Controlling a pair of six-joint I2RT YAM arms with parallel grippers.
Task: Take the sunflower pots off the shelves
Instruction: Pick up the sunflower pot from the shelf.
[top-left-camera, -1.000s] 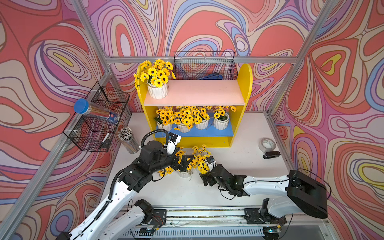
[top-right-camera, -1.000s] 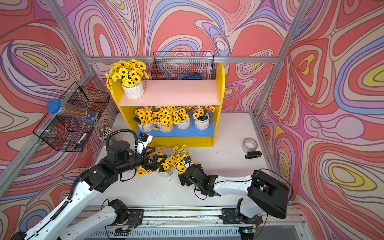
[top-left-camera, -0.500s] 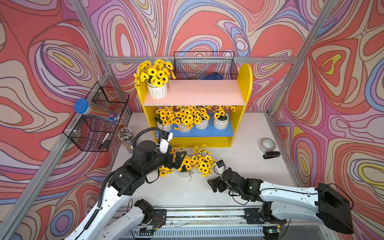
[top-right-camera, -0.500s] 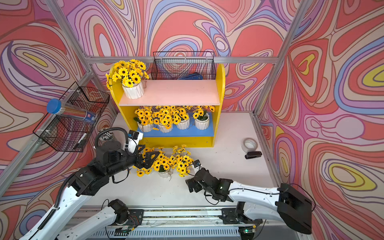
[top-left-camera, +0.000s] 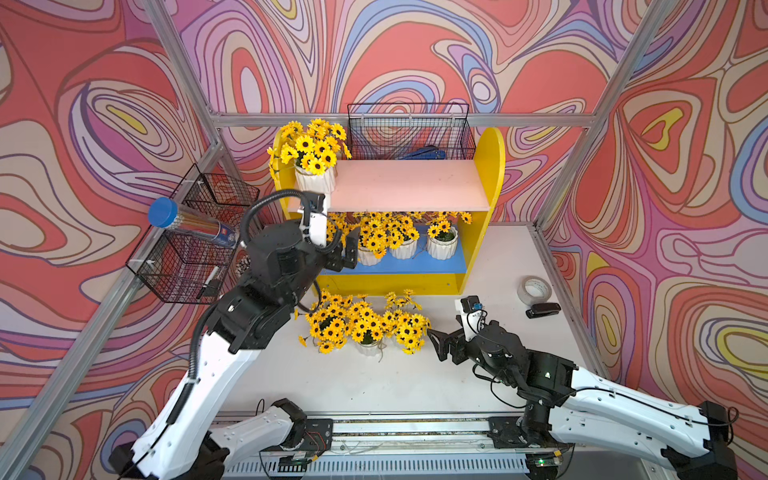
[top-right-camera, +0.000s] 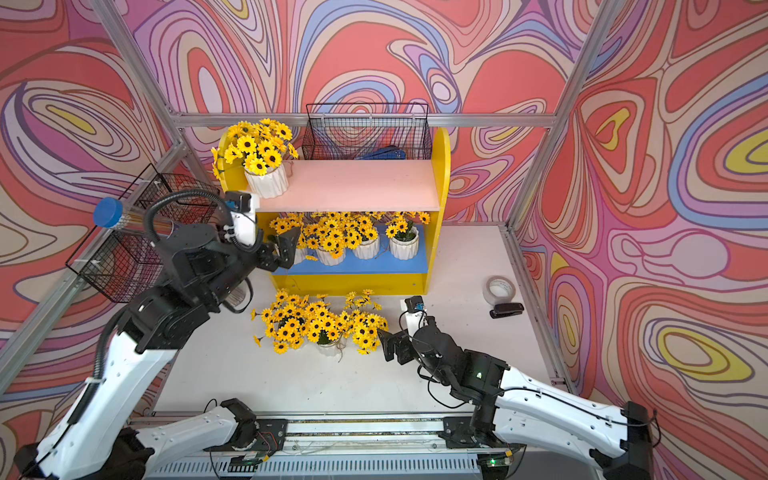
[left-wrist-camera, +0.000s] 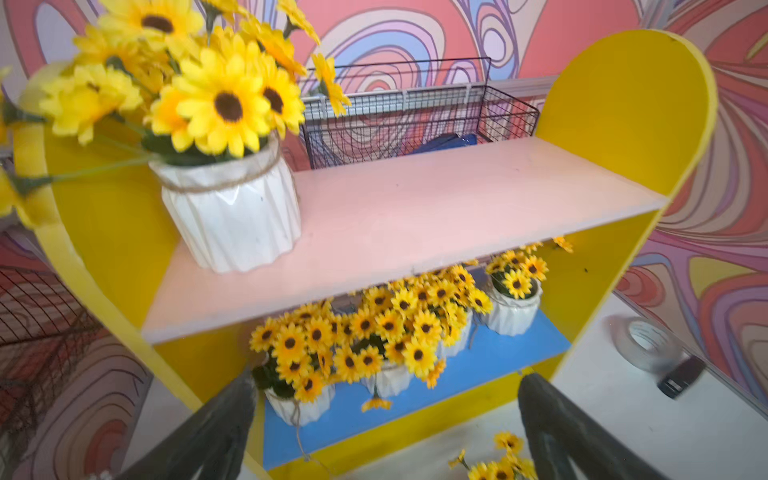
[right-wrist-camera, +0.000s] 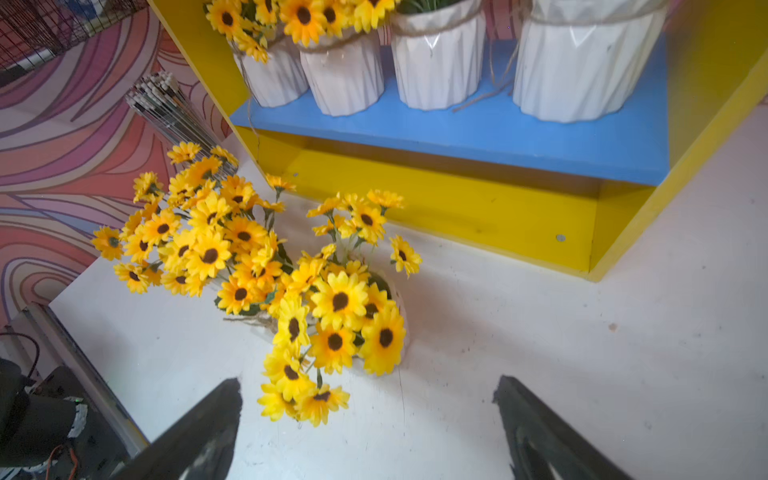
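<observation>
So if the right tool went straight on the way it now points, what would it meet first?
Probably the nearest bunch of yellow dark-centred artificial sunflowers on the white table, just ahead of the open right tool; exact depth is unclear.

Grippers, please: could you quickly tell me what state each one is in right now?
Left gripper: open, holding nothing.
Right gripper: open, holding nothing.
</observation>
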